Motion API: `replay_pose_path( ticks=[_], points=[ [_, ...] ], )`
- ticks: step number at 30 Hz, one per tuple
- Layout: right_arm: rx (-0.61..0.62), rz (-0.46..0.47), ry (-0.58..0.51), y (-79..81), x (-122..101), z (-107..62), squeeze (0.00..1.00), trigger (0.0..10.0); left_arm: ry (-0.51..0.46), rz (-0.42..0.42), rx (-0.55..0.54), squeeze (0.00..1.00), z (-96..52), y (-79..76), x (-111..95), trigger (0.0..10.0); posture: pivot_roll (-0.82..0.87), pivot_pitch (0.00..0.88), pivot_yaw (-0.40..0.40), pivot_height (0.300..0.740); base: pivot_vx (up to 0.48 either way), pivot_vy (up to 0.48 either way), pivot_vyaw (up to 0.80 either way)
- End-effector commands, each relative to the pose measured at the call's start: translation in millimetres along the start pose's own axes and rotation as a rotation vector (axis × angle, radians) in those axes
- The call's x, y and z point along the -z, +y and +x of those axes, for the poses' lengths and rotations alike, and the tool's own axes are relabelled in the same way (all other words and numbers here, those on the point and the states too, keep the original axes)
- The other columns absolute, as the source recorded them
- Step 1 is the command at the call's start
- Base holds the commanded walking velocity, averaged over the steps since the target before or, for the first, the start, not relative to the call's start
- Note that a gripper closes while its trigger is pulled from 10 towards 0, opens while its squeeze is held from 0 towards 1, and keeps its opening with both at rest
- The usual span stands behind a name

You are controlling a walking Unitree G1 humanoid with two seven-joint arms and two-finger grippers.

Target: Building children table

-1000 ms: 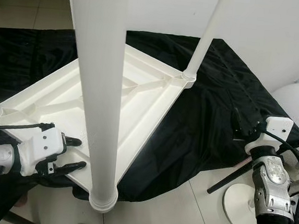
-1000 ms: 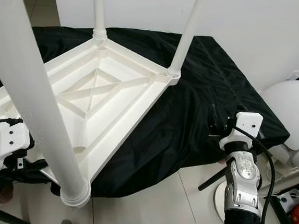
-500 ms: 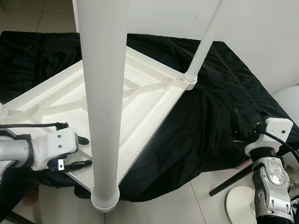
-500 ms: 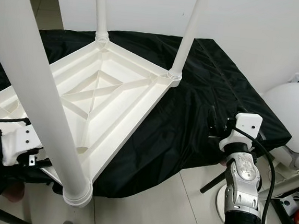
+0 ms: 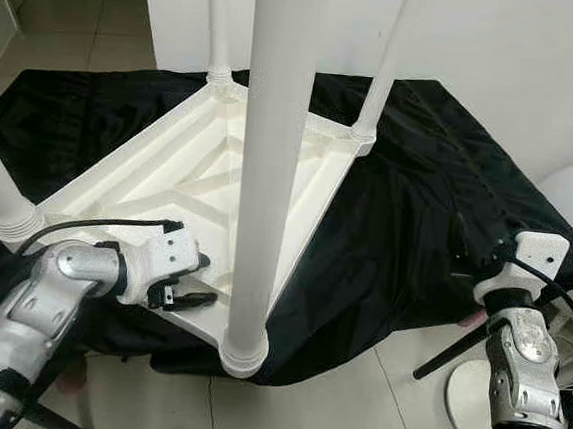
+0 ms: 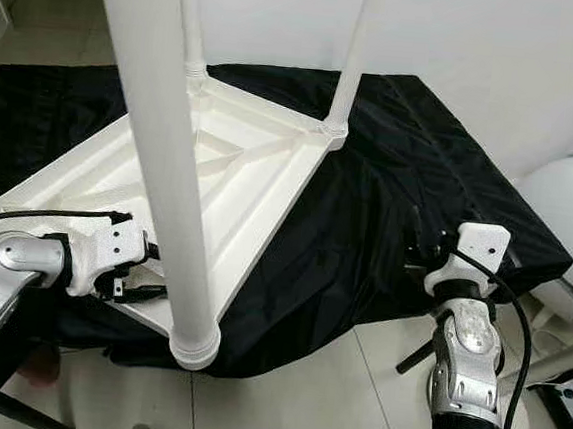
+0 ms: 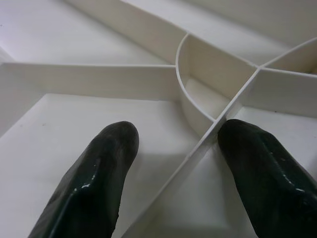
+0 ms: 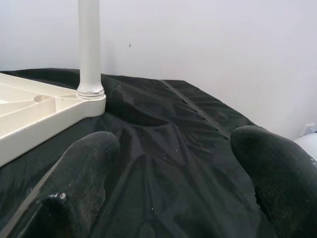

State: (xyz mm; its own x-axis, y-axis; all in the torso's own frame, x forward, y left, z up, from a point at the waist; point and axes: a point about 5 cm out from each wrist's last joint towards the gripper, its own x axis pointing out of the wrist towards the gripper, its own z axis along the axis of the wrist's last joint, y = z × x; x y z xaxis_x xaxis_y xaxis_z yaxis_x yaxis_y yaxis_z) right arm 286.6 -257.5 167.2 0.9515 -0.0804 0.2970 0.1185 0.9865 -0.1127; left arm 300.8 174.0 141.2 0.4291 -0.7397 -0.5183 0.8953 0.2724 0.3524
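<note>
Where black cloth (image 5: 407, 215) covers the counter: white children's table (image 5: 219, 184), upside down, legs up, nearest leg (image 5: 270, 173) just beside the left gripper (image 5: 198, 285). Left fingers (image 7: 99, 183) parted, straddling a rib (image 7: 198, 153) of the table's underside, gripping nothing. Right gripper (image 8: 173, 198) over the cloth, well apart from the table; fingers (image 8: 267, 173) spread wide, empty.
</note>
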Motion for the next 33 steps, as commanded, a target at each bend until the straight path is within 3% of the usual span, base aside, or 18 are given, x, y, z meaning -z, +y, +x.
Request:
replay_pose_path(
  ticks=[1, 3, 4, 5, 6, 7, 18, 19, 20, 22, 24, 28, 29, 30, 33],
  points=[
    [0.019, 0.001, 0.005, -3.6, 0, -2.1, 0.00, 10.0, 0.037, -0.063, -0.116, 0.00, 5.1, 5.6, 8, 7.4, -0.03, 0.106, -0.007, 0.740, 0.000, 0.000, 0.00],
    [0.030, 0.000, 0.003, -4.7, -1, -2.0, 0.00, 10.0, 0.034, -0.090, -0.107, 0.00, 8.1, 10.1, 6, 2.5, -0.03, 0.106, 0.001, 0.740, 0.000, 0.000, 0.00],
    [0.033, -0.001, 0.002, -5.1, -2, -2.0, 0.00, 10.0, 0.037, -0.096, -0.101, 0.00, 9.3, 11.3, 6, 2.5, -0.03, 0.106, 0.001, 0.740, 0.000, 0.000, 0.00],
    [0.035, -0.001, 0.002, -5.3, -2, -2.0, 0.00, 10.0, 0.041, -0.094, -0.095, 0.00, 10.1, 12.0, 6, 1.0, -0.03, 0.106, 0.003, 0.740, 0.000, 0.000, 0.00],
    [0.035, -0.001, 0.002, -5.3, -2, -2.0, 0.00, 10.0, 0.041, -0.094, -0.095, 0.00, 10.1, 12.0, 6, 1.0, -0.03, 0.106, 0.003, 0.740, 0.000, 0.000, 0.00],
    [0.038, -0.001, 0.003, -5.2, -2, -1.9, 0.00, 10.0, 0.044, -0.103, -0.100, 0.00, 11.9, 14.2, 5, 0.0, -0.03, 0.106, 0.010, 0.740, 0.000, 0.000, 0.00],
    [0.057, 0.006, 0.000, -4.7, -2, -1.4, 0.00, 10.0, -0.042, -0.107, -0.171, 0.00, 31.3, 22.9, -20, 0.0, -0.03, 0.104, 0.011, 0.740, 0.000, 0.000, 0.00],
    [0.056, 0.009, 0.000, -3.7, -1, -1.2, 0.00, 10.0, -0.075, -0.084, -0.174, 0.00, 41.0, 19.8, -29, 10.0, -0.03, 0.104, 0.011, 0.740, 0.000, 0.000, 0.00],
    [0.056, 0.010, 0.001, -2.3, -1, -0.8, 0.00, 10.0, -0.096, -0.083, -0.178, 0.00, 50.2, 17.0, -37, 10.0, -0.03, 0.102, 0.013, 0.740, 0.000, 0.000, 0.00],
    [0.056, 0.010, 0.001, -2.3, -1, -0.8, 0.00, 10.0, -0.096, -0.083, -0.178, 0.00, 50.2, 17.0, -37, 10.0, -0.03, 0.102, 0.013, 0.740, 0.000, 0.000, 0.00],
    [0.054, 0.013, 0.001, 0.0, 0, -0.3, 0.00, 10.0, -0.139, -0.072, -0.185, 0.00, 66.9, 10.1, -52, 10.0, -0.04, 0.101, 0.016, 0.740, 0.000, 0.000, 0.00],
    [0.054, 0.012, 0.001, 0.9, 0, -0.3, 0.00, 10.0, -0.157, -0.074, -0.187, 0.00, 71.8, 7.9, -57, 10.0, -0.04, 0.101, 0.016, 0.740, 0.000, 0.000, 0.00],
    [0.054, 0.013, 0.001, 1.7, 0, -0.3, 0.00, 10.0, -0.185, -0.108, -0.195, 0.31, 76.8, 6.9, -63, 10.0, -0.04, 0.101, 0.020, 0.740, 0.000, 0.000, 0.00],
    [0.055, 0.014, 0.001, 2.7, 0, -0.4, 0.00, 10.0, -0.213, -0.128, -0.201, 1.00, 81.1, 6.2, -70, 10.0, -0.05, 0.101, 0.023, 0.740, 0.000, 0.000, 0.00],
    [0.057, 0.014, 0.000, 4.0, 0, -0.7, 0.00, 10.0, -0.242, -0.140, -0.220, 1.00, 85.8, 6.7, -79, 10.0, -0.05, 0.100, 0.028, 0.740, 0.000, 0.000, 0.00]
  ],
)
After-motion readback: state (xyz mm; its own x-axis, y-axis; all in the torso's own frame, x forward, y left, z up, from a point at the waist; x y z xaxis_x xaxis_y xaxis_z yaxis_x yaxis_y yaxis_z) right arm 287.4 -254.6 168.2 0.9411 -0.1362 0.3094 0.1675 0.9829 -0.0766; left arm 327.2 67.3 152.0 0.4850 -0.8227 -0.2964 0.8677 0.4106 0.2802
